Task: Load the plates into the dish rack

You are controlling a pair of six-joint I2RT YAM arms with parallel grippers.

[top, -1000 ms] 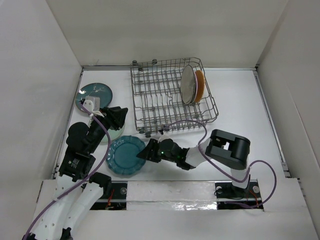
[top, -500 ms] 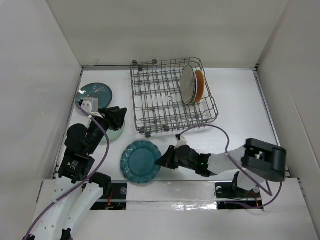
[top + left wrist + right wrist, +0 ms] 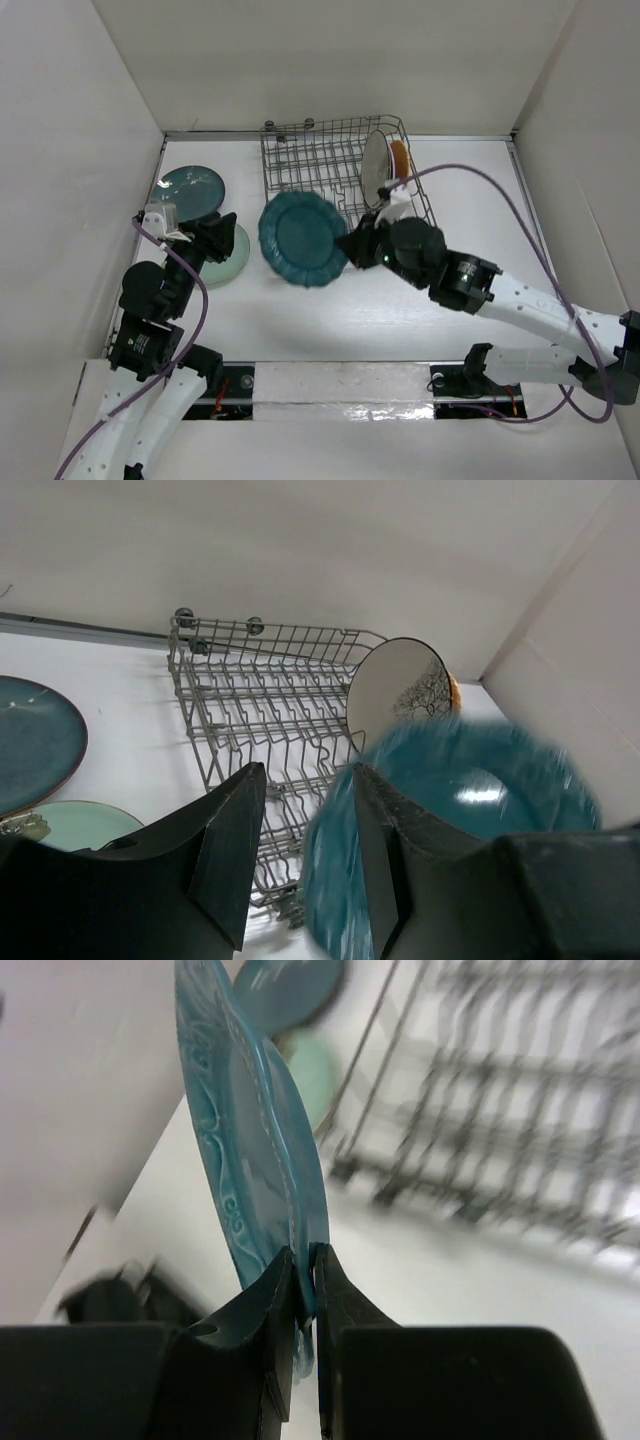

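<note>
Entry: my right gripper, fingers clamped on the right rim of the scalloped plate; the wrist view shows the rim pinched between both pads. Plate position: held aloft by my judgement, just left of the gripper, over the near left corner of the rack. Attitude: face tipped up and toward the near side, whereas the 2 racked items, cream plate and orange plate, stand at the rack's right end facing left. Governing relation: free tine rows lie far and right of the scalloped plate, left of the cream plate, so I expect to carry it far and turn it to match. My left gripper: fingers apart, holding nothing, beside the mint plate, left of the rack.
</note>
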